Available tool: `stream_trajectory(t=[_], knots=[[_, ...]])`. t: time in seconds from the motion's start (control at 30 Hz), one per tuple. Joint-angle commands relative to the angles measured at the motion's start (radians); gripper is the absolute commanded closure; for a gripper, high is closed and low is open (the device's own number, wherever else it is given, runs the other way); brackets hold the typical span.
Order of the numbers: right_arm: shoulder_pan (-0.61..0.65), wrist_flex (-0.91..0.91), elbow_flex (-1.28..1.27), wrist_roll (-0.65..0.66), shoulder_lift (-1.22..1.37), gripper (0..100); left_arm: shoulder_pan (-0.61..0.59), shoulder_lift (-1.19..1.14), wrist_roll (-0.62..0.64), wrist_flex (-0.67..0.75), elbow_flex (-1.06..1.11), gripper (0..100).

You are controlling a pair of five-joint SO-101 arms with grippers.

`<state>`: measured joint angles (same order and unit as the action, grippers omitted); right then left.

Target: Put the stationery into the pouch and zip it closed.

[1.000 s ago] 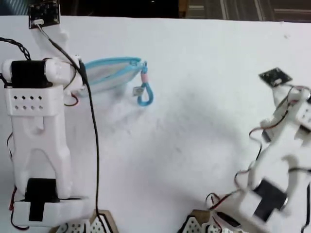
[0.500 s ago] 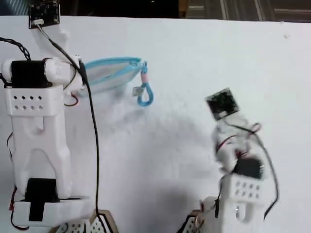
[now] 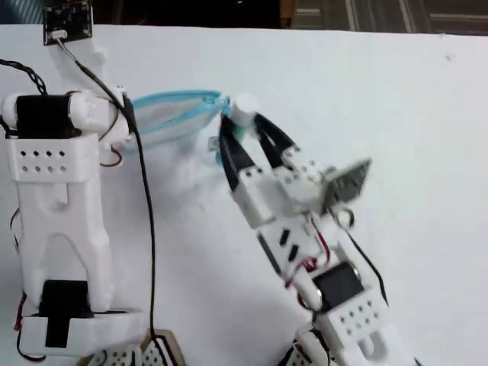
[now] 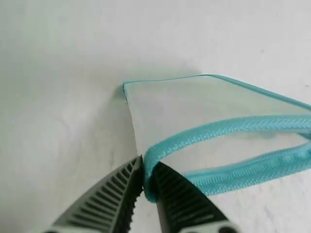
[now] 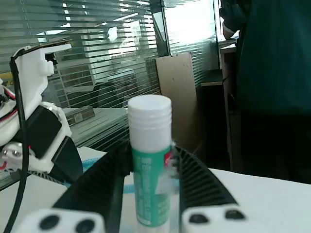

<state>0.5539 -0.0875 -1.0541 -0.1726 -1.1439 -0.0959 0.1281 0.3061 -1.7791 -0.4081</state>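
The light blue pouch [image 3: 171, 114] lies at the back left of the white table [image 3: 381, 99] with its zipper mouth open [image 4: 233, 145]. My left gripper [image 4: 145, 182] is shut on the zipper edge at the pouch's left end [image 3: 126, 114]. My right gripper [image 3: 242, 126] is shut on a glue stick [image 3: 244, 107] with a white cap and green label [image 5: 149, 126]. It holds the stick just off the pouch's right end, above the blue wrist loop [image 3: 226, 156]. Both black fingers [image 3: 231, 156] flank the stick.
The left arm's white body [image 3: 53, 191] stands along the table's left side, with a black cable [image 3: 149, 229] hanging beside it. The right arm [image 3: 305, 244] stretches diagonally from the front edge. Bare table lies to the right and the back.
The right arm has swung from the table's right side across to the pouch's right end, carrying the glue stick. The left arm and pouch have not moved.
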Motion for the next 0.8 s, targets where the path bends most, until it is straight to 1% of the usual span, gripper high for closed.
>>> stream_trajectory(t=[0.0,0.13,0.3,0.43,0.5,0.77], knots=[[0.012,0.093,0.184,-0.011,0.18,98.1,-0.012,0.008,-0.008,0.0,-0.014,98],[0.015,0.154,0.377,-0.011,0.401,98.1,-0.012,0.008,-0.008,0.0,-0.014,98],[0.056,0.153,0.523,-0.011,0.588,98.1,-0.013,0.008,-0.008,0.002,-0.015,98],[0.13,0.154,0.535,-0.006,0.68,98.1,-0.013,0.008,-0.008,0.002,-0.015,98],[0.139,0.154,0.532,-0.006,0.722,98.1,-0.013,0.008,-0.008,0.002,-0.017,98],[0.097,0.154,0.529,-0.006,0.786,98.1,-0.013,0.008,-0.008,0.002,-0.018,98]])
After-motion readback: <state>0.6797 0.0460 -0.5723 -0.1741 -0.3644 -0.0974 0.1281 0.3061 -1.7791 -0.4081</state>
